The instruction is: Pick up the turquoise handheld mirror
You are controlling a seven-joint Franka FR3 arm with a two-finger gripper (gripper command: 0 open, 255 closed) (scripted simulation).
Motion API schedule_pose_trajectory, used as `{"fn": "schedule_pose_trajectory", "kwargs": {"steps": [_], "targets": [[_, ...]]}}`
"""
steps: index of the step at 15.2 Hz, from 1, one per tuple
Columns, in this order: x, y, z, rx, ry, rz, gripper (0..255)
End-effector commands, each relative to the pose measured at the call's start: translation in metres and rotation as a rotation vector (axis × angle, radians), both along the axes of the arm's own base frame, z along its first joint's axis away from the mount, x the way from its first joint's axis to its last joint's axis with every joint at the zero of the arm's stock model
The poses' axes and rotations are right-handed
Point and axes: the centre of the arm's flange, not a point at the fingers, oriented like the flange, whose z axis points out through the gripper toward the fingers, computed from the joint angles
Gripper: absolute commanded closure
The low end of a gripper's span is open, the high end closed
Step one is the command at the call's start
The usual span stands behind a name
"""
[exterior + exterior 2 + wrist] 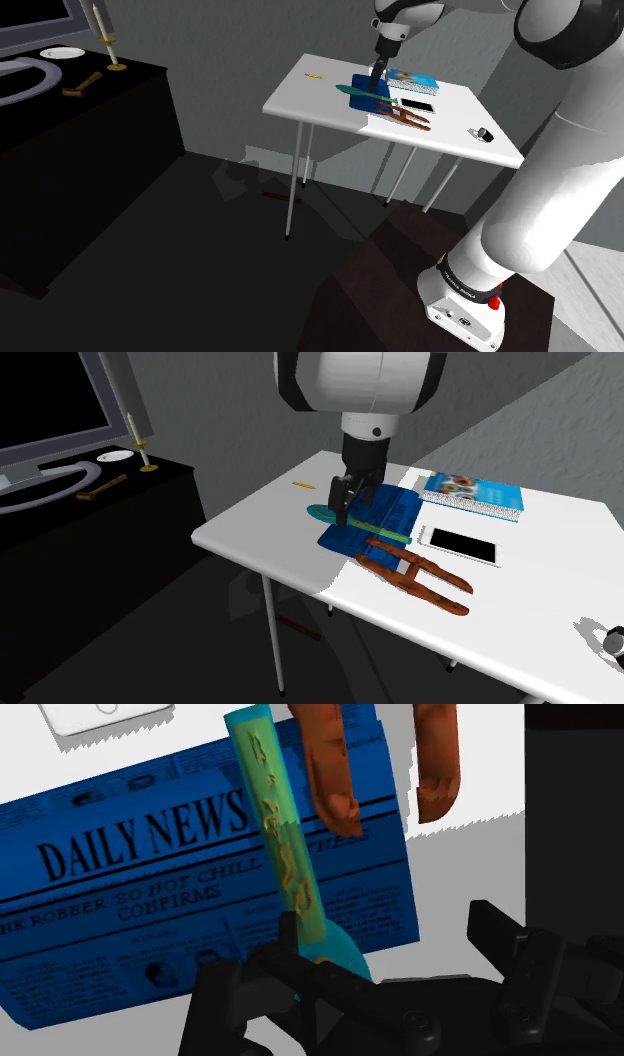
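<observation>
On your white table, a small yellow stick lies farthest left. Next, the gripper hangs with fingers spread over the turquoise mirror, which lies across a blue newspaper. Brown tongs overlap the paper's edge. A phone and a book sit further right.

The gripper is low over the mirror. The mirror lies partly on a blue paper on the white table.

Blue newspaper on white table
</observation>
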Motion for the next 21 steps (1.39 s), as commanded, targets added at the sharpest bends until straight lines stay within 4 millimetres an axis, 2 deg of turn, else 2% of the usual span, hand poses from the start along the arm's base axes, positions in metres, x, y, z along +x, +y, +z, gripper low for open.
{"fn": "schedule_pose_trajectory", "kwargs": {"steps": [1,3,10,12,13,21], "targets": [[0.020,-0.014,-0.006,-0.005,-0.010,0.022,0],[0.032,-0.024,-0.010,-0.008,-0.015,0.035,0],[0.032,-0.024,-0.050,-0.008,-0.015,0.035,0],[0.032,-0.024,-0.050,-0.008,-0.015,0.035,0],[0.031,-0.023,-0.050,-0.008,-0.015,0.035,255],[0.031,-0.024,-0.050,-0.008,-0.016,0.035,255]]}}
